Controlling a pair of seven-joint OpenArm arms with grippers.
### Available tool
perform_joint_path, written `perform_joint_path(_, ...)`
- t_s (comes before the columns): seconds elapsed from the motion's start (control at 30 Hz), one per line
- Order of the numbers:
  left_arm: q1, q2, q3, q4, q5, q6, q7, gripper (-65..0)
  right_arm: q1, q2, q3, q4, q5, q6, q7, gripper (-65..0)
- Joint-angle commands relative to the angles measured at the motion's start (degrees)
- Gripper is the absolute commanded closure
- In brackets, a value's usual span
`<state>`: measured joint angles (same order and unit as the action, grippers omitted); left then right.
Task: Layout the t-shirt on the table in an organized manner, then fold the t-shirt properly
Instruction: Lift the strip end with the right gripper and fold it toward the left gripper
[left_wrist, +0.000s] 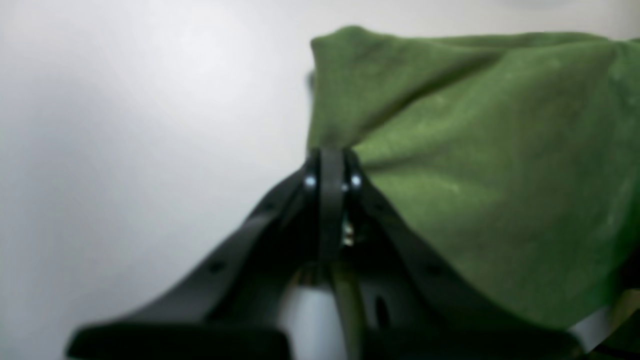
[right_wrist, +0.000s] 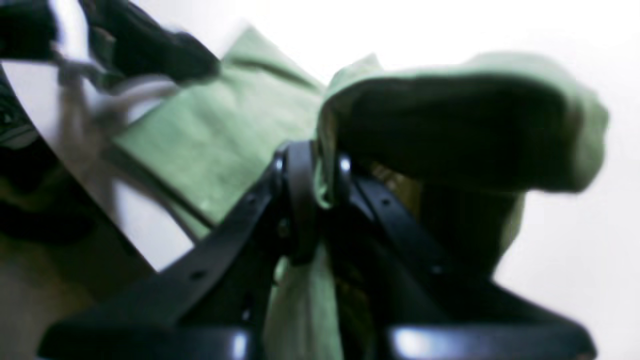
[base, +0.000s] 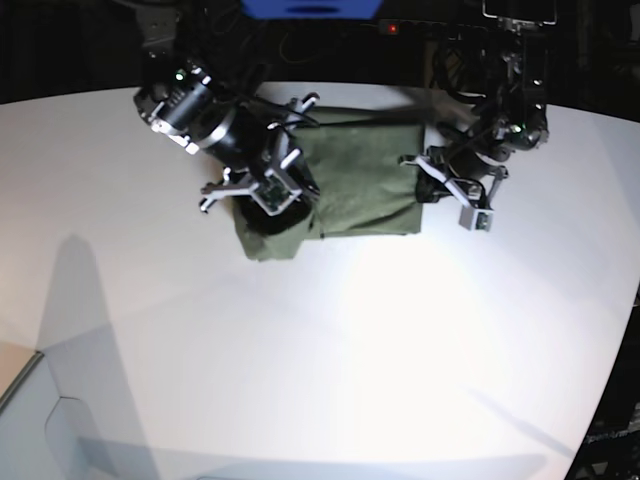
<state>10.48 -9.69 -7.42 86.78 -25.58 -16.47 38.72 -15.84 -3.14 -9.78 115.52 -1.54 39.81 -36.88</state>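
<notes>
The olive-green t-shirt lies partly folded at the back of the white table. My left gripper, on the right of the base view, is at the shirt's right edge. In the left wrist view that gripper is shut on a pinch of the t-shirt, which rises in a peak above the table. My right gripper is at the shirt's left side. In the right wrist view it is shut on a lifted fold of the t-shirt, which curls over its fingers.
The table's curved edge runs down the right side. A pale box-like shape sits at the lower left corner. Dark equipment with a blue panel stands behind the table. The other arm shows at the upper left of the right wrist view.
</notes>
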Motion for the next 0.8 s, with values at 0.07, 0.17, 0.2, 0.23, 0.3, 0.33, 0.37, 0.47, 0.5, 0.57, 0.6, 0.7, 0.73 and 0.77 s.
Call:
perform_joint_path(0.07, -0.33, -0.37, -0.18, 0.82, 0.31, 0.43, 0.36, -0.2, 2.78, -0.34, -4.86, 0.04, 1.15, 0.19, 1.85, 0.0)
perform_joint_path(0.17, -0.33, -0.37, -0.18, 0.82, 0.31, 0.43, 0.36, -0.2, 5.42, -0.42, -7.93, -3.92, 1.15, 0.19, 1.85, 0.0)
perform_joint_path(0.2, -0.33, -0.37, -0.18, 0.82, 0.31, 0.43, 0.36, -0.2, 6.3, -0.51, -8.64, -5.68, 1.15, 0.19, 1.85, 0.0)
perform_joint_path(0.23, -0.33, -0.37, -0.18, 0.82, 0.31, 0.43, 0.36, -0.2, 7.09, -0.51, -9.25, -7.52, 1.15, 0.19, 1.85, 0.0)
perform_joint_path(0.3, -0.33, -0.37, -0.18, 0.82, 0.31, 0.43, 0.36, -0.2, 8.58, -0.51, -9.78, -11.22, 1.15, 0.19, 1.85, 0.0)
perform_joint_path(0.33, -0.33, -0.37, -0.18, 0.82, 0.22, 0.43, 0.36, -0.2, 9.29, -0.51, -9.78, -12.98, 1.15, 0.19, 1.85, 0.0)
perform_joint_path(0.37, -0.33, -0.37, -0.27, 0.82, 0.13, 0.43, 0.27, -0.2, 10.08, -0.51, -9.78, -14.82, 1.23, 0.19, 2.03, 0.0)
perform_joint_path(0.47, -0.33, -0.28, -0.27, 0.82, 0.13, 0.43, 0.09, -0.2, 11.75, -1.92, -9.87, -18.07, 1.32, 0.19, 1.94, 0.0)
perform_joint_path(0.5, -0.33, -0.28, -0.27, 0.82, 0.13, 0.43, 0.09, -0.2, 11.92, -2.53, -9.87, -18.87, 1.32, 0.19, 1.94, 0.0)
perform_joint_path(0.57, -0.33, -0.11, -0.27, 0.82, 0.13, 0.43, 0.09, -0.2, 12.54, -3.24, -9.96, -19.66, 1.32, 0.19, 1.94, 0.0)
perform_joint_path(0.6, -0.33, -0.11, -0.27, 0.82, 0.13, 0.43, 0.09, -0.2, 12.98, -3.59, -10.39, -20.36, 1.32, 0.19, 1.94, 0.0)
perform_joint_path(0.7, -0.33, -0.2, -0.27, 1.52, 0.13, 0.43, 0.27, -0.2, 13.24, -4.03, -12.5, -22.38, 1.32, 0.19, 2.11, 0.0)
perform_joint_path(0.73, -0.33, -0.2, -0.27, 1.88, 0.13, 0.43, 0.36, -0.2, 13.24, -4.03, -13.38, -22.47, 1.32, 0.19, 2.2, 0.0)
perform_joint_path(0.77, -0.33, -0.2, -0.27, 2.49, 0.05, 0.43, 0.36, -0.2, 13.24, -4.03, -14.18, -22.65, 1.32, 0.19, 2.29, 0.0)
